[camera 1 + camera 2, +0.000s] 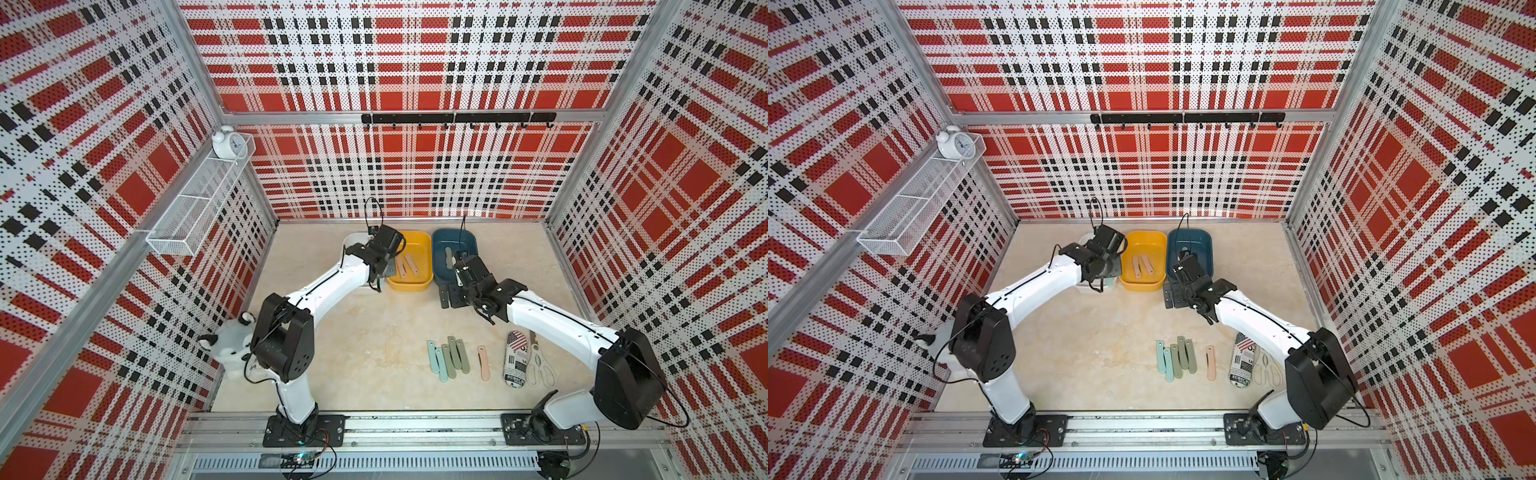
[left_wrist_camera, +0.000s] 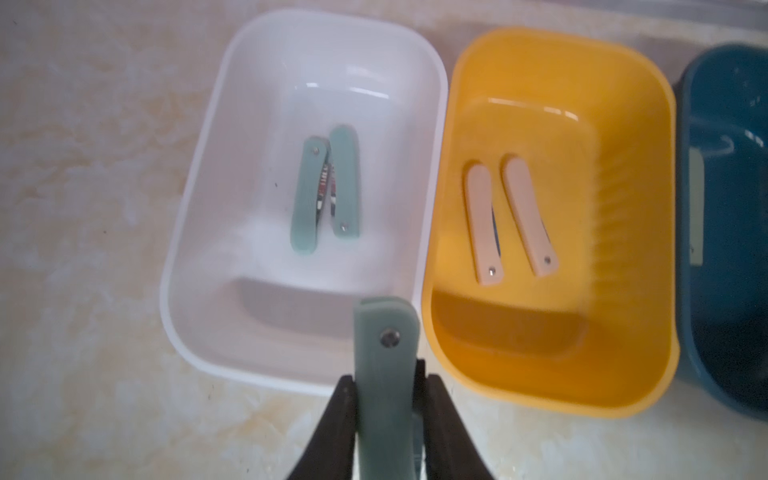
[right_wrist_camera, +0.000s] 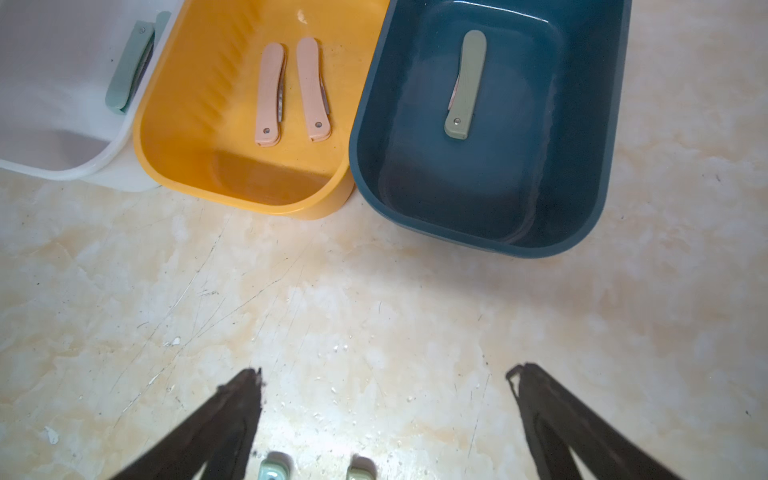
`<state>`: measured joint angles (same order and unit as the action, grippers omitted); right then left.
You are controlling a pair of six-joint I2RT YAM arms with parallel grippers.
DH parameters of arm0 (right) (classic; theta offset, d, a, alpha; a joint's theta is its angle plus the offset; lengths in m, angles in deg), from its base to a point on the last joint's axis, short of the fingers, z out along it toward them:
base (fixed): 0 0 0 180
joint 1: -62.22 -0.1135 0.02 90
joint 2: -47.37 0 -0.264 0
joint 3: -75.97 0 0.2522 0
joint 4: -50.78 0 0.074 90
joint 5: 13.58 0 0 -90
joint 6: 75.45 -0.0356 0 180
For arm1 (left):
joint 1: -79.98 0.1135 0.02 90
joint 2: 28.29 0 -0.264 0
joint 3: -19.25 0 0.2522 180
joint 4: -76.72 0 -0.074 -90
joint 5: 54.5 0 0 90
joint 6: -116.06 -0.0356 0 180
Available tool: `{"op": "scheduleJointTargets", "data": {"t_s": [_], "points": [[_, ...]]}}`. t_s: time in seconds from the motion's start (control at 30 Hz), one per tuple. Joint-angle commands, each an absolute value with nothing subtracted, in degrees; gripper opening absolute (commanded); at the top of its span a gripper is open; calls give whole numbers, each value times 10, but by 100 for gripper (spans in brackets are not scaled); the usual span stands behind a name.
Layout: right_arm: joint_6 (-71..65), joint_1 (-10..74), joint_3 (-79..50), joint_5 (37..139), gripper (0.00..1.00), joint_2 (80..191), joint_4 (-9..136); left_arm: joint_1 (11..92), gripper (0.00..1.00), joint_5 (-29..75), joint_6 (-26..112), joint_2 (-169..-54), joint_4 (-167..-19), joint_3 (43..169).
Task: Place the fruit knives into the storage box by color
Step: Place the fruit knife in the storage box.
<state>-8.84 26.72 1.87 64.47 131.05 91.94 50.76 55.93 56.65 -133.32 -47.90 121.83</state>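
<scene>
My left gripper (image 2: 388, 380) is shut on a mint-teal fruit knife (image 2: 384, 340), which hangs over the near rim of the white storage box (image 2: 195, 216). Two mint knives (image 2: 305, 199) lie in that box. The yellow box (image 2: 648, 166) holds two peach knives (image 2: 482, 224), and the blue box (image 3: 590, 174) holds one sage knife (image 3: 467, 83). My right gripper (image 3: 384, 374) is open and empty above the table in front of the blue box. In both top views several mint and sage knives (image 1: 449, 357) and one peach knife (image 1: 483, 363) lie on the near table.
A newspaper-print cylinder (image 1: 515, 359) and white-handled scissors (image 1: 540, 365) lie right of the loose knives, under my right arm. A white plush toy (image 1: 230, 349) sits by the left wall. A wire shelf (image 1: 187, 216) with an alarm clock (image 1: 226, 143) hangs on that wall.
</scene>
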Motion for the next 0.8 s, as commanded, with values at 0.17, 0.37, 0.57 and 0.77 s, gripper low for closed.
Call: {"op": "scheduleJointTargets", "data": {"t_s": [0.17, 0.37, 0.57, 0.77], "points": [[-77, 269, 15, 629, 100, 1305, 927, 569, 25, 558, 520, -1464, -466, 1343], [-72, 283, 22, 628, 100, 1288, 930, 581, 25, 545, 508, -1528, -471, 1372], [-69, 287, 36, 627, 100, 1279, 923, 586, 25, 516, 484, -1573, -499, 1381], [-76, 289, 48, 633, 100, 1271, 910, 590, 26, 510, 481, -1593, -500, 1390]]}}
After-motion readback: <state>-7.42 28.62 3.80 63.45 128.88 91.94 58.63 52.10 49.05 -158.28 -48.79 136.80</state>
